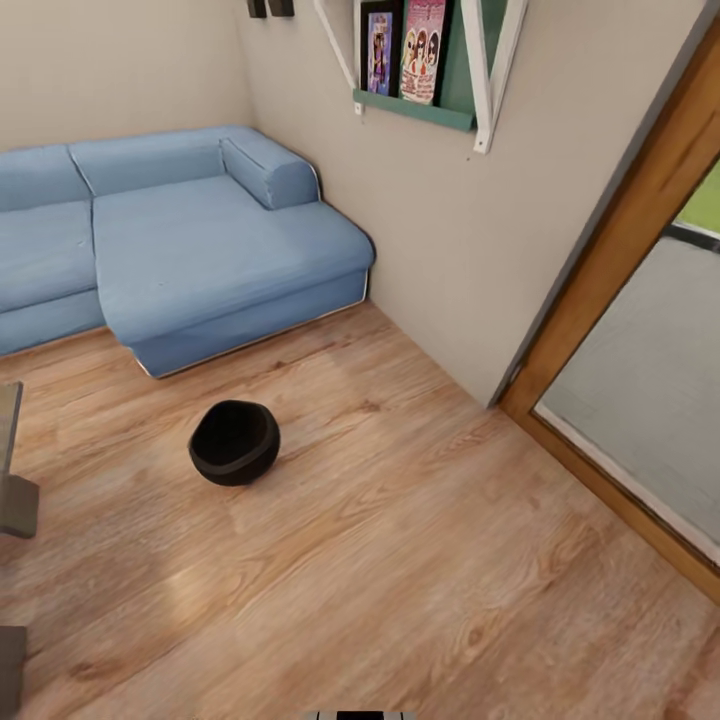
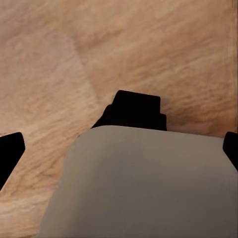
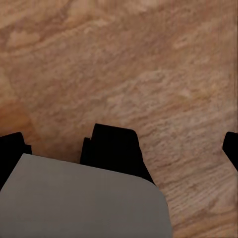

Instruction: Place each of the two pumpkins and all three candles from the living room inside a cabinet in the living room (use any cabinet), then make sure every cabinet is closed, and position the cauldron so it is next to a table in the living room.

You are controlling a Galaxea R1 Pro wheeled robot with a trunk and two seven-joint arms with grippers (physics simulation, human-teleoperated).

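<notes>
From the head view, the cauldron (image 1: 234, 442) sits upright on the wooden floor (image 1: 420, 560) near the blue sofa (image 1: 200, 250); being round, it could roll away if a gripper nudges it off-centre. In the left wrist view, the left gripper (image 2: 119, 148) hangs over bare floor, fingers spread wide, holding nothing. The right wrist view shows the right gripper (image 3: 119, 148) likewise wide open and empty, pointing down.

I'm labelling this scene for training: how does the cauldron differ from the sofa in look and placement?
The cauldron is black, round and small; the sofa is light blue, boxy and far larger. The cauldron stands alone in the open on the wood floor, while the sofa sits back in the corner against the walls. The cauldron shows an open, dark hollow; the sofa shows flat cushions. Both rest on the floor.
</notes>
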